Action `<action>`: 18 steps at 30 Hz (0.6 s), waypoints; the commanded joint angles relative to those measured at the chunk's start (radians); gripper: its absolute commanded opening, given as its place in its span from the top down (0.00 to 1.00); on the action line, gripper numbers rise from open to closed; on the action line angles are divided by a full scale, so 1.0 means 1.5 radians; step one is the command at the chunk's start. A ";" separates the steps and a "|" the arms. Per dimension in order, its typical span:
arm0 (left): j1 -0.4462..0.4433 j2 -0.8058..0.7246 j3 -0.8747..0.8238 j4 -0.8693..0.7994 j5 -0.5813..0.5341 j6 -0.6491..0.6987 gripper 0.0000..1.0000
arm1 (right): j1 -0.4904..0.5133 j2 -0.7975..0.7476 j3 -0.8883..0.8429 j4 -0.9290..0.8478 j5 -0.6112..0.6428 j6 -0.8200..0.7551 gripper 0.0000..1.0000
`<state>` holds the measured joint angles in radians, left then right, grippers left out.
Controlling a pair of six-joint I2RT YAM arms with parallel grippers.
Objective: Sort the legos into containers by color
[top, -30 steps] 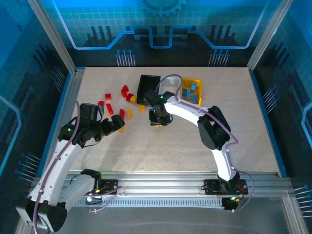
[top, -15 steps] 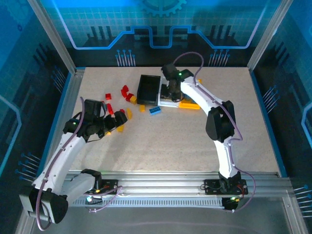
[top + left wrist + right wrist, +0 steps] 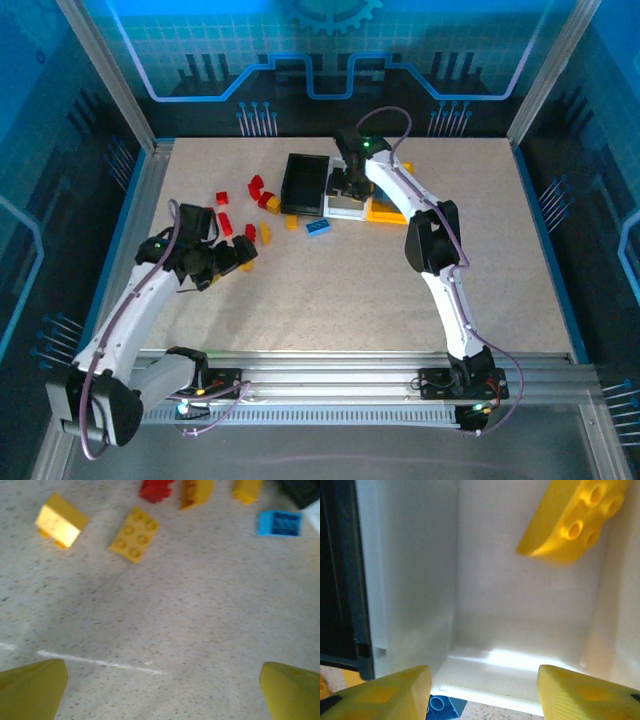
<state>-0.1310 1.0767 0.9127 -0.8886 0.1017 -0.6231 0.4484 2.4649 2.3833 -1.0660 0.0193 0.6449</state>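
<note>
My right gripper (image 3: 346,188) hangs over the white container (image 3: 346,209), open (image 3: 482,695) with nothing between its fingers. A yellow lego (image 3: 575,522) lies loose inside the white container (image 3: 520,610), apart from the fingers. The black container (image 3: 303,183) stands just left of it, and the yellow container (image 3: 390,214) is mostly hidden under the right arm. A blue lego (image 3: 319,227) lies in front of the white container. My left gripper (image 3: 236,258) is open (image 3: 162,690) over bare table, short of two yellow legos (image 3: 134,534) (image 3: 57,520). Red legos (image 3: 257,185) lie scattered left of the black container.
More red legos (image 3: 225,223) and yellow legos (image 3: 266,233) lie between the left gripper and the black container. The blue lego (image 3: 279,523) and a red lego (image 3: 155,489) lie further out in the left wrist view. Metal frame rails border the table.
My right gripper moved from the table's middle up to the white container and opened, and the yellow lego now lies in it. The left arm shifted slightly.
</note>
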 commanded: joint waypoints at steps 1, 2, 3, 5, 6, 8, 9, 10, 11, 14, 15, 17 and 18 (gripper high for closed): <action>0.035 0.032 0.003 -0.058 -0.057 0.000 0.01 | 0.000 -0.044 0.012 -0.033 0.002 -0.019 0.39; 0.050 0.045 -0.001 -0.055 -0.059 0.004 0.01 | 0.005 -0.061 -0.004 -0.032 0.004 -0.022 0.38; 0.064 0.058 -0.005 -0.048 -0.055 0.011 0.01 | 0.012 -0.080 -0.026 -0.027 0.005 -0.026 0.38; 0.080 0.090 -0.002 -0.033 -0.054 0.030 0.01 | 0.027 -0.124 -0.072 -0.013 0.001 -0.033 0.38; 0.084 0.110 0.005 -0.027 -0.055 0.042 0.01 | 0.035 -0.143 -0.096 -0.007 -0.002 -0.037 0.38; 0.087 0.160 0.028 -0.023 -0.056 0.071 0.01 | 0.050 -0.178 -0.140 0.001 -0.010 -0.044 0.38; 0.087 0.186 0.042 -0.026 -0.059 0.086 0.01 | 0.055 -0.194 -0.162 0.005 -0.015 -0.045 0.38; 0.087 0.217 0.058 -0.032 -0.064 0.104 0.01 | 0.057 -0.213 -0.188 0.012 -0.022 -0.041 0.37; 0.087 0.245 0.072 -0.036 -0.069 0.120 0.01 | 0.058 -0.236 -0.218 0.021 -0.030 -0.034 0.38; 0.088 0.308 0.097 -0.039 -0.095 0.157 0.01 | 0.058 -0.302 -0.316 0.060 -0.046 -0.014 0.38; 0.088 0.327 0.103 -0.037 -0.104 0.167 0.01 | 0.058 -0.323 -0.340 0.068 -0.045 -0.010 0.38; 0.089 0.349 0.112 -0.030 -0.113 0.182 0.02 | 0.058 -0.357 -0.382 0.078 -0.044 -0.005 0.38; 0.088 0.358 0.115 -0.024 -0.116 0.189 0.04 | 0.059 -0.374 -0.403 0.082 -0.044 -0.004 0.38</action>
<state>-0.0082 1.5829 1.0504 -0.9161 -0.0280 -0.4160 0.5404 1.9732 1.8507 -0.9787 -0.0315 0.6144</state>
